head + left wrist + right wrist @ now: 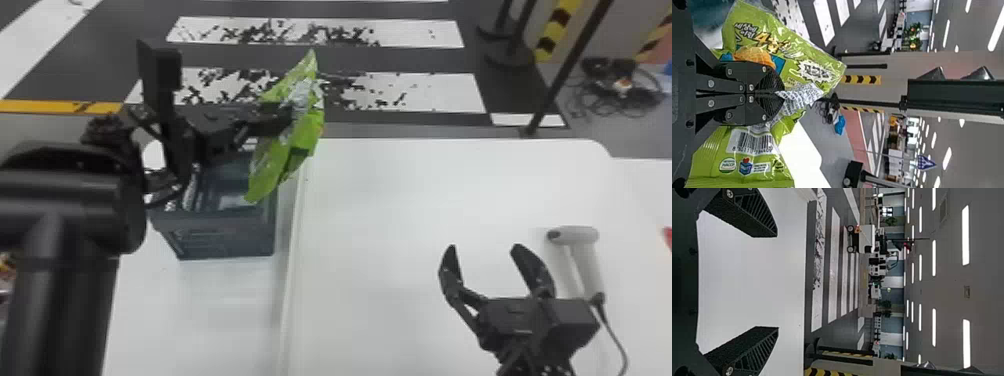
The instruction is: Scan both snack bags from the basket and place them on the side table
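Pinching grn snack bag (270, 172) w/ L end effector (289, 118); R end effector (484, 247) spread wide over tbl (390, 210).

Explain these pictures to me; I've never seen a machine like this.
This is a robot with two black arms. The head view looks down from its head; each wrist view comes from a camera on that arm's wrist and is turned on its side. The left gripper has its jaws shut on a green snack bag, near a dark basket. The right gripper is over a white table, jaws apart and empty. Beside it, a pale handheld scanner rests on that table.
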Motion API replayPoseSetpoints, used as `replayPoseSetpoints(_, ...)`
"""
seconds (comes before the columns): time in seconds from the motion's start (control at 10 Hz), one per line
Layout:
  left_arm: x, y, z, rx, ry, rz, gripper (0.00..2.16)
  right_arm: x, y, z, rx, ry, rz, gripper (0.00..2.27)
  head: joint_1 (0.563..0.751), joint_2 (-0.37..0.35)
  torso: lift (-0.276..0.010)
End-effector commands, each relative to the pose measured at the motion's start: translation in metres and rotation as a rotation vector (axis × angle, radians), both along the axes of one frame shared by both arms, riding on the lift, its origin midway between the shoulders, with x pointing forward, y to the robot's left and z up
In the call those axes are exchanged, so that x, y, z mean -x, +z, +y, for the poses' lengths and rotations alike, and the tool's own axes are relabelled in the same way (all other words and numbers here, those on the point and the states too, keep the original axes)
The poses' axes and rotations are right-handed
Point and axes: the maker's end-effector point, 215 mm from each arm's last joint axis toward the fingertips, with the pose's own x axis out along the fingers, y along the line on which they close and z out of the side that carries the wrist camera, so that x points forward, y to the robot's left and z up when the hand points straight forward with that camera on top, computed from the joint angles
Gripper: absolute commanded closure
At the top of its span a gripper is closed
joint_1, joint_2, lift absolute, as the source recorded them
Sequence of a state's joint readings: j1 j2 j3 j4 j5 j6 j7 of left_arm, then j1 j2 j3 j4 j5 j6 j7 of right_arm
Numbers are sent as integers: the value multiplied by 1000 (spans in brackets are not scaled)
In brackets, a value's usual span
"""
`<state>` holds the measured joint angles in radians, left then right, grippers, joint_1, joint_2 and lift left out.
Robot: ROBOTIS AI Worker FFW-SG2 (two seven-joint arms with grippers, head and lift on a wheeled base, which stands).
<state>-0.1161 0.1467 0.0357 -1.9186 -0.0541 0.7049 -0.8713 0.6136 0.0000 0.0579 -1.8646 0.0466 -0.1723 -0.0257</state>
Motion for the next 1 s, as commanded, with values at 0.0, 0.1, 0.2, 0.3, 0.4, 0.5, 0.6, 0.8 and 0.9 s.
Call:
replayPoseSetpoints(0.0,12,-9,-57,30,-69,20,2138,0,2,-9,3,-18,-1,83,695,-42,-75)
replayPoseSetpoints(0.1,21,-19,-90,28,-112,36,2138,1,3,-17,6,-34,-1,83,695,-99,-75)
replayPoseSetpoints(0.2,30,-40,-118,10,-139,62,2138,2,4,-27,11,-60,-1,83,695,-156,-75)
replayPoseSetpoints(0.3,44,-68,-143,-20,-171,92,2138,2,7,-33,12,-73,-4,83,695,-209,-75)
replayPoseSetpoints(0.4,58,-99,-169,-75,-214,101,2138,4,7,-38,11,-88,-2,83,695,-256,-75)
replayPoseSetpoints(0.5,73,-127,-190,-99,-251,109,2138,4,7,-39,11,-94,-4,83,695,-281,-75)
replayPoseSetpoints(0.6,83,-146,-205,-100,-264,115,2138,5,6,-40,10,-98,-2,87,695,-324,-75)
replayPoseSetpoints(0.8,90,-171,-218,-110,-209,116,1737,6,8,-41,5,-101,-7,87,695,-350,-75)
replayPoseSetpoints(0.9,91,-175,-220,-87,-195,115,451,6,8,-41,6,-102,-8,87,695,-350,-75)
